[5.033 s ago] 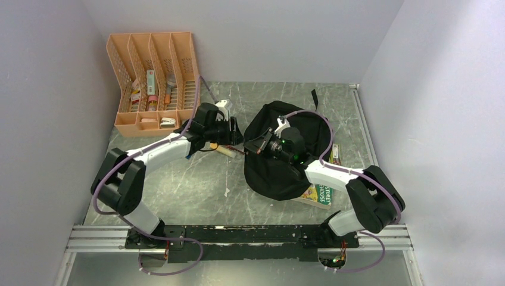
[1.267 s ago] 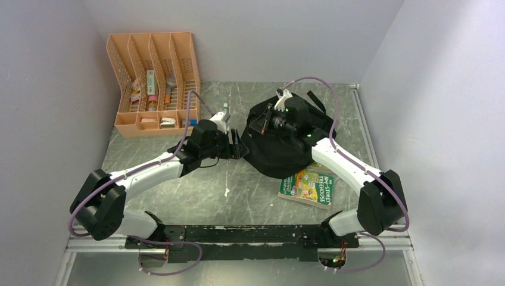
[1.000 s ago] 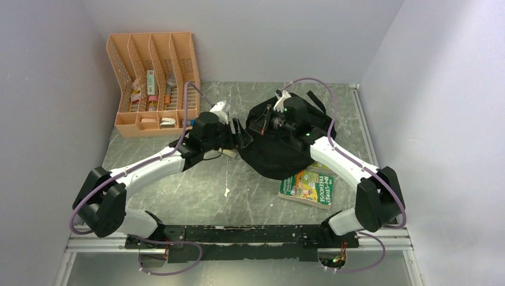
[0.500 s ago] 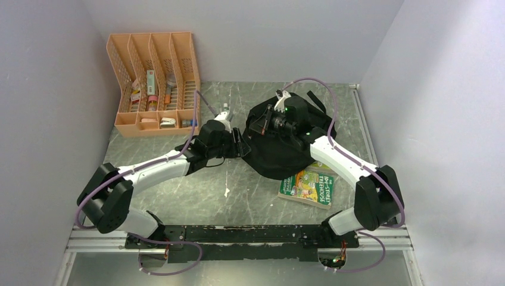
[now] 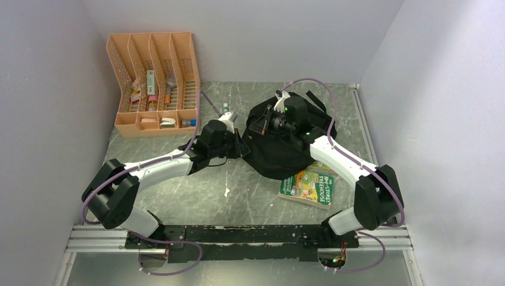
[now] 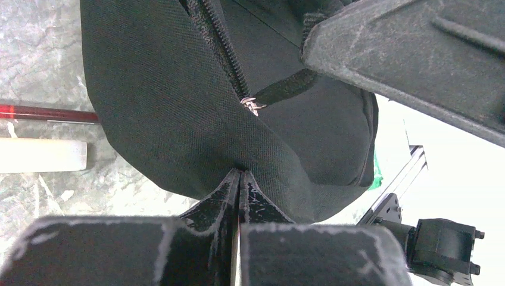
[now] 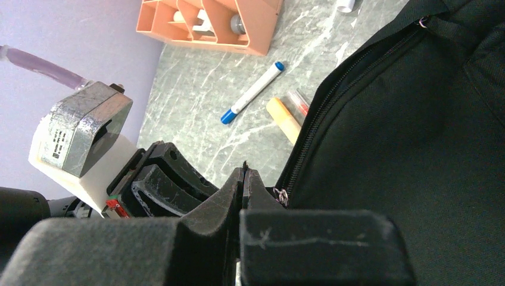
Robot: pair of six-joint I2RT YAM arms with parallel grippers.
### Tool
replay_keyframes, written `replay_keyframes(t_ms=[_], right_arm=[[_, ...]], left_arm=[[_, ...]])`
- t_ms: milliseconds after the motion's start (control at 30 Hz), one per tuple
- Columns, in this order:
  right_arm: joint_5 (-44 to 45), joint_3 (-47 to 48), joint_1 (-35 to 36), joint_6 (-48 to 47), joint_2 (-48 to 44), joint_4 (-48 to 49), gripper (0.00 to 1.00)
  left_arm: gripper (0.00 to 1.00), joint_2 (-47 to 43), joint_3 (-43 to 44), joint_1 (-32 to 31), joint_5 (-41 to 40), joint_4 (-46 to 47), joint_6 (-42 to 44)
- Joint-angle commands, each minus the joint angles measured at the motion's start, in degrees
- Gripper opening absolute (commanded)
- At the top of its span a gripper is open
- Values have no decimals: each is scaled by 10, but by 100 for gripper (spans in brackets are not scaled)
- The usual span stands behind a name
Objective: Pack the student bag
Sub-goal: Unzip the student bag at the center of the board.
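Student bag (image 5: 280, 161): wrist views alone show zipper pull (image 6: 252, 105).

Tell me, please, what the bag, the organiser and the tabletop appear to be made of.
Bag: black woven fabric, likely nylon or polyester; matte, with a visible weave and soft folds.
Organiser: peach plastic, apparently moulded; smooth walls with a slight sheen, perforated dividers.
Tabletop: grey-green with pale veins like marble; whether it is stone or printed laminate is unclear.

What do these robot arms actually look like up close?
The left arm and right arm are white shells with black joints, each with a looping purple cable. The left gripper and right gripper are black, with scuffed wedge-shaped fingers.
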Motion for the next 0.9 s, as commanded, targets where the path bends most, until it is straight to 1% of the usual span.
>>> replay_keyframes(t_ms=[0,367,500,533,600,667,733,800,867], right_arm=[[-9,5,-5,-2,-26,15,0],[-85,-3,-4,19,-75,11,0],[-69,-35,-5,7,-96,5,0],[-63,-44,-4,2,-100,3,0],[-56,-61,-5,-8,-108,1,0],[-51,-79,-4,-15,-115,4,0],[-49,-94,-5,-25,-121,9,0],[-51,-106,-5,-34,-127,14,0],[-56,-118,-5,-43,-131,25,0]], left_arm=[[5,-1,1,0,13,29,16],[5,38,26,32,47,41,40],[5,23,21,48,56,33,36],[7,14,16,54,53,29,32],[13,-3,3,71,46,15,21],[25,-20,-4,88,43,1,11],[31,-33,-6,102,46,-7,4],[41,-37,6,106,46,-19,2],[48,-27,31,106,53,-32,2]])
